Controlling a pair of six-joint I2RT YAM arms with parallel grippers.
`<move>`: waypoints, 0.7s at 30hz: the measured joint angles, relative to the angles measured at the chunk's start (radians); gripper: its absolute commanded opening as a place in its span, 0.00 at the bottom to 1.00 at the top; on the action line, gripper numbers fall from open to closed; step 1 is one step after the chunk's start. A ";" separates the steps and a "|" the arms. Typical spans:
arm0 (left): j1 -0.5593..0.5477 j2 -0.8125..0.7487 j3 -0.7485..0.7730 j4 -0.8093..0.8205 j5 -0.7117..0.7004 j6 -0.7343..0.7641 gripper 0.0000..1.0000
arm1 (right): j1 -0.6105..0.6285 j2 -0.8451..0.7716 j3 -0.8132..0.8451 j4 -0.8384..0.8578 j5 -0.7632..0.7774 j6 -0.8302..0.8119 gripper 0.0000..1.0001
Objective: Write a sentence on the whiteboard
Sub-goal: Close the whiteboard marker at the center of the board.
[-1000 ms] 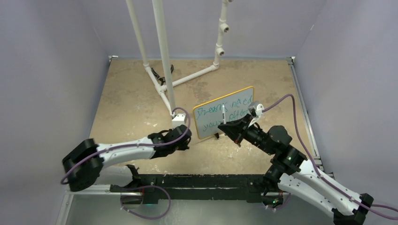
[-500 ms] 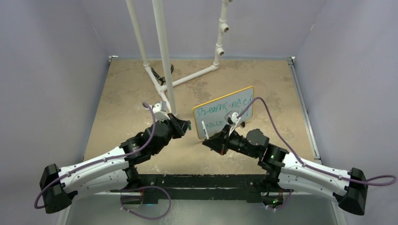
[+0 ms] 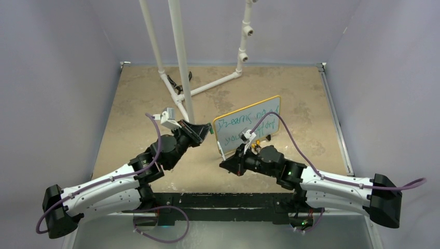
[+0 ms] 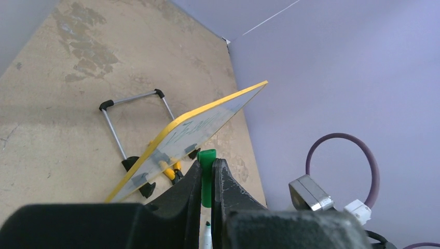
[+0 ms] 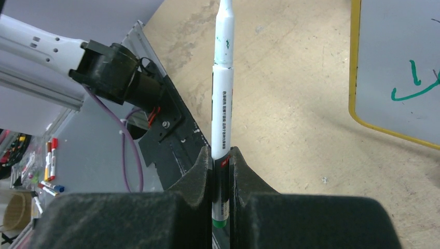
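The whiteboard (image 3: 249, 123) stands tilted on the tan table, yellow-rimmed, with the green sentence (image 3: 244, 120) in two lines on its face. My left gripper (image 3: 206, 132) hovers just off the board's left edge, shut on a green marker cap (image 4: 207, 156). The board's yellow rim (image 4: 193, 116) runs edge-on past it. My right gripper (image 3: 225, 164) is low in front of the board's left corner, shut on a white marker (image 5: 222, 104). That marker (image 3: 221, 151) points up beside the board's left edge. A corner of the whiteboard (image 5: 399, 46) with green strokes (image 5: 415, 89) shows at the right.
A white pipe frame (image 3: 179, 62) rises behind the left gripper, its base pipes lying on the table. The board's wire stand (image 4: 118, 124) sticks out behind it. The black base rail (image 3: 207, 199) runs along the near edge. Purple walls enclose the table.
The right gripper drew the marker off the board and swung it left and nearer. The left arm rose and moved its cap up towards the board's left edge.
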 measured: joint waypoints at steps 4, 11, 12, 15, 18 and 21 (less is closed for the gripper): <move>0.000 0.008 0.000 0.018 0.011 -0.006 0.00 | 0.001 0.027 0.008 0.000 0.009 0.000 0.00; 0.000 0.026 -0.003 0.045 0.046 -0.007 0.00 | 0.002 0.031 0.031 -0.001 0.032 -0.001 0.00; 0.000 0.026 -0.005 0.048 0.050 -0.008 0.00 | 0.002 0.029 0.035 -0.001 0.038 -0.001 0.00; 0.000 0.029 -0.015 0.054 0.062 -0.009 0.00 | 0.002 0.029 0.043 0.000 0.044 -0.002 0.00; 0.001 0.035 -0.015 0.058 0.071 -0.010 0.00 | 0.002 0.029 0.043 -0.001 0.047 -0.002 0.00; 0.001 0.042 -0.015 0.064 0.080 -0.010 0.00 | 0.002 0.029 0.043 -0.002 0.048 -0.002 0.00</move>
